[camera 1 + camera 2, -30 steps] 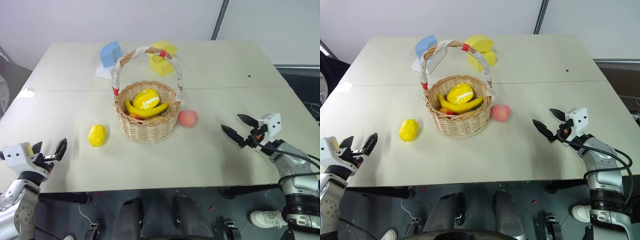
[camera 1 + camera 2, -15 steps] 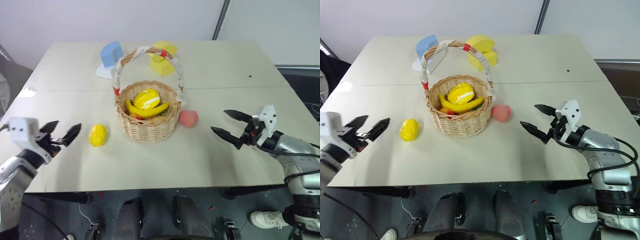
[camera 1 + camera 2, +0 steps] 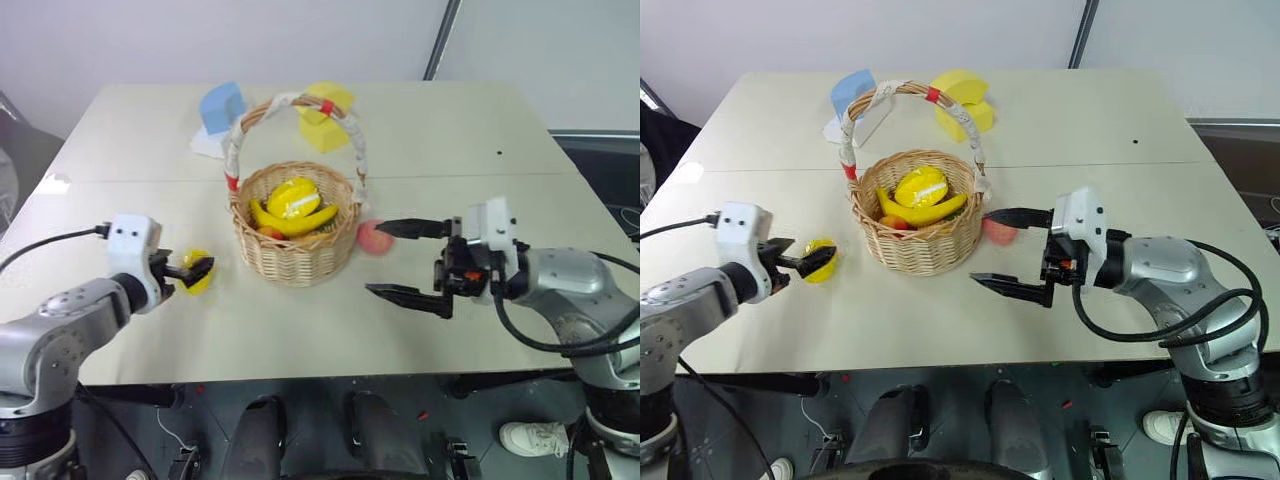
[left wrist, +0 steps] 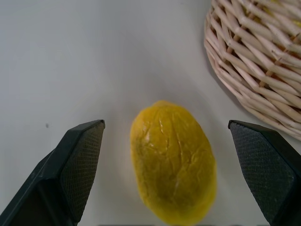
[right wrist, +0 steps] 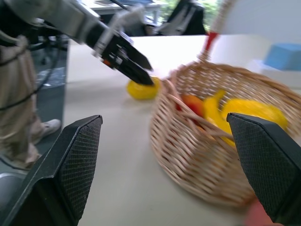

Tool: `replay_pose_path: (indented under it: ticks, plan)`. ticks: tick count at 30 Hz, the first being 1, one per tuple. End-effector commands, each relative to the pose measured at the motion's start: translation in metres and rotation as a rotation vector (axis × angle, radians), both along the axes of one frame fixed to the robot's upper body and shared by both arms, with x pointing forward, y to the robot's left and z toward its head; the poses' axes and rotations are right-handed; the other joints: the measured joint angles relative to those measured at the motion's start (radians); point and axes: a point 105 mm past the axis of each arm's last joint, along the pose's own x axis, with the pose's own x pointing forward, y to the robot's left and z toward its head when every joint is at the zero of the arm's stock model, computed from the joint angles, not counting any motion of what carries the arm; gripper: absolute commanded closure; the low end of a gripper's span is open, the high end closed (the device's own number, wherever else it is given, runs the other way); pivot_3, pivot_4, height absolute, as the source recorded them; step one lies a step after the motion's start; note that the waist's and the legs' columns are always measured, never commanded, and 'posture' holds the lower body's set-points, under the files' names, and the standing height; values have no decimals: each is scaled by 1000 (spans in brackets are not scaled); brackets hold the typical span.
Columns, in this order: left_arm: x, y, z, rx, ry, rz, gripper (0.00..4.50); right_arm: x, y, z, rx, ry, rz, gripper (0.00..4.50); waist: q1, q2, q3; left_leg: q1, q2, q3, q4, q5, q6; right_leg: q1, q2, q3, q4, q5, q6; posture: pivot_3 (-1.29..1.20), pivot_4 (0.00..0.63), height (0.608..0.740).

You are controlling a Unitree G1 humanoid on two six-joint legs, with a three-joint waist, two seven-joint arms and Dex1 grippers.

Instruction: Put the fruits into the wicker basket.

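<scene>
Yellow lemon (image 4: 172, 162) lies on the tabletop (image 3: 480, 130) at left centre, long axis running away between the wide-open, empty left end effector (image 4: 176, 165). Right end effector (image 3: 405, 260), agape and empty, hovers high near the peach (image 3: 374, 238) beside the wicker basket (image 3: 295, 245); its wrist view reveals a banana (image 5: 212, 110) inside.

Head cameras look down over the surface (image 3: 420, 130); wrist cameras sit close, sharing the wicker basket (image 4: 263, 61).

A blue-and-white block (image 3: 220, 112) and yellow foam shape (image 3: 326, 112) sit on the table (image 3: 480, 130).
</scene>
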Motion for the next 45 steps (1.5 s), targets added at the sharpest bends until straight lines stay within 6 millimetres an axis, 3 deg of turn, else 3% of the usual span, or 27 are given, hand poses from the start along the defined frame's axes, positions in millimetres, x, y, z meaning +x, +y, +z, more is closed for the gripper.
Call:
replay_pose_path:
  ticks: [1,8,11,14,21,24,27,29,32,36,39,44,45]
  plan:
    - [0,-5,0,38,14,18,0,-7,7,6,18,-25,50,76,0,0,0,0,0,0,0,0,0,0,0,0,0,0,0,0,150,740]
    - [4,-8,-10,47,34,42,0,-10,13,-2,7,-15,72,76,1,0,0,0,0,0,0,0,0,0,0,0,0,0,0,0,150,740]
    - [6,-5,-11,65,20,55,849,-12,15,-2,10,-18,75,0,3,0,0,0,0,0,0,0,0,0,0,0,0,0,0,0,150,740]
    - [5,5,-8,116,8,72,2313,-13,16,-3,11,-18,75,0,2,0,0,0,0,0,0,0,0,0,0,0,0,0,0,0,150,740]
    - [2,27,7,134,-46,78,2313,-12,16,-2,10,-29,68,0,1,0,0,0,0,-1,0,0,0,0,-1,0,0,0,-1,0,150,740]
    - [-5,22,41,115,-206,-45,2313,-9,15,1,5,-46,62,0,2,-1,0,-1,0,0,0,0,0,-1,-1,0,0,0,-1,0,150,740]
    - [-29,-24,78,9,-347,-361,2313,-4,11,5,-4,-64,48,0,2,-1,0,-2,1,0,0,0,0,-2,-2,0,-1,0,-1,0,150,740]
    - [-35,-48,89,-42,-384,-474,2313,0,9,7,-10,-72,37,0,10,-1,0,-2,1,-1,0,0,0,-2,-4,0,-1,0,-1,0,150,740]
    - [-18,-85,97,-37,-431,-538,2313,6,6,6,-19,-77,9,0,31,-1,0,-2,-2,0,1,0,0,0,-5,0,-1,0,-1,0,150,740]
    - [2,-105,96,-26,-436,-527,2313,12,5,3,-26,-69,-27,0,25,-2,-1,-2,-3,1,3,0,0,2,-5,0,-2,0,-1,0,150,740]
    - [26,-120,89,-46,-416,-493,2313,27,-6,-8,-42,-37,-147,0,24,-2,-1,-2,-3,0,3,0,0,1,-2,0,-2,0,0,0,150,740]
    - [33,-124,88,-86,-425,-490,30,59,-28,-24,-27,-31,-400,0,15,-2,-1,-2,-2,-2,2,0,0,0,0,0,0,0,1,0,150,740]
    - [33,-124,88,-88,-429,-498,30,64,-31,-27,-20,-24,-438,0,15,-2,-1,-2,-2,-2,2,0,0,0,1,0,0,0,1,0,150,740]
